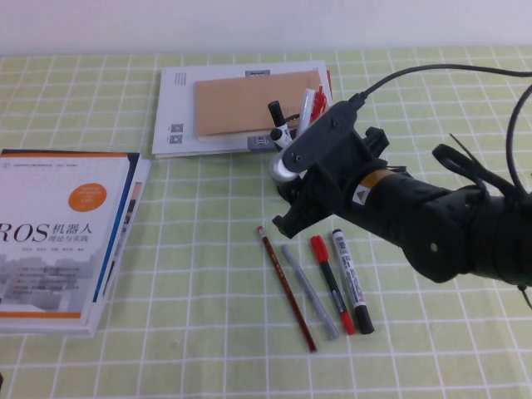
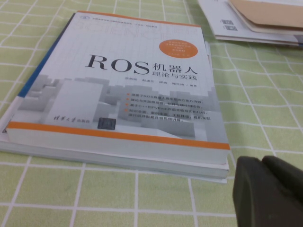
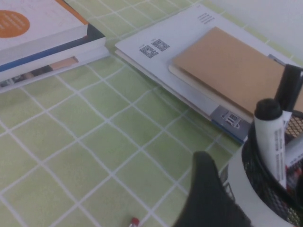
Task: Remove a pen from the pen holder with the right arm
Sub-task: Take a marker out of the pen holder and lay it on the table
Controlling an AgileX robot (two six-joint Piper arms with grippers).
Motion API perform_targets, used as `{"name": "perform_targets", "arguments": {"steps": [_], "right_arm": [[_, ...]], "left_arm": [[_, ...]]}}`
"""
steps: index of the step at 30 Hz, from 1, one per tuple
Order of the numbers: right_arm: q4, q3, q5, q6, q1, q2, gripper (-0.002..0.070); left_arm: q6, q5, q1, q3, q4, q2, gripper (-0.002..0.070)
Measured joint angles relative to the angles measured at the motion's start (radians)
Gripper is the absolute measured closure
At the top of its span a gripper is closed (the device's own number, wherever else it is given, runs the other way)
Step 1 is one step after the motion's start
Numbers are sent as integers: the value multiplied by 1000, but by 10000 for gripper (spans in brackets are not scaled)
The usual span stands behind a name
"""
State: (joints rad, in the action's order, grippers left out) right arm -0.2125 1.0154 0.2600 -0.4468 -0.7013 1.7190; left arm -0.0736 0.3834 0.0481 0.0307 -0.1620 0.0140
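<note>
Lying at the far left of the green-and-white checked tablecloth (image 1: pixel 208 349) is a thick white paperback with an orange stripe and the title ROS (image 1: pixel 58 241), stacked on other books. The left gripper (image 2: pixel 267 189) sits low over the cloth just off that book's near corner (only the left wrist view shows it), its two dark fingers (image 2: pixel 248 189) pressed together.

Further right, toward the back of the table, a flat white booklet (image 1: pixel 179 108) carries a tan kraft-paper notebook (image 1: pixel 249 104). Just beside the booklet's right corner stands the black wire-mesh pen holder (image 3: pixel 265 189) on a pale base. Several markers stand upright inside it, among them a white marker with a black cap (image 3: pixel 271 142).

The right gripper (image 1: pixel 287 220) hangs close in front of the pen holder, above the cloth, partly hiding it in the high view. Whether it is open or closed I cannot tell.

Nearer the robot, four writing tools lie side by side on the cloth: a red-brown pencil (image 1: pixel 287 287), a grey pen (image 1: pixel 309 291), a red marker (image 1: pixel 332 284) and a black-and-white marker (image 1: pixel 353 283). The black right arm (image 1: pixel 449 229) reaches in from the right edge.
</note>
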Motion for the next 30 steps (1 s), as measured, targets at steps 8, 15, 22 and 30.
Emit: {"name": "perform_targets", "arguments": {"steps": [8,15,22,30], "right_arm": [[2,123,8,-15,0,110,333],[-7,190,9,-17,21,171,333],[-15,222,11,-19,40,210,333],[-52,269,13,-73,55,261,333]], "left_arm": [[0,0,0,0,0,0,683],[0,0,0,0,0,0,683],[0,0,0,0,0,0,683],[0,0,0,0,0,0,683]]}}
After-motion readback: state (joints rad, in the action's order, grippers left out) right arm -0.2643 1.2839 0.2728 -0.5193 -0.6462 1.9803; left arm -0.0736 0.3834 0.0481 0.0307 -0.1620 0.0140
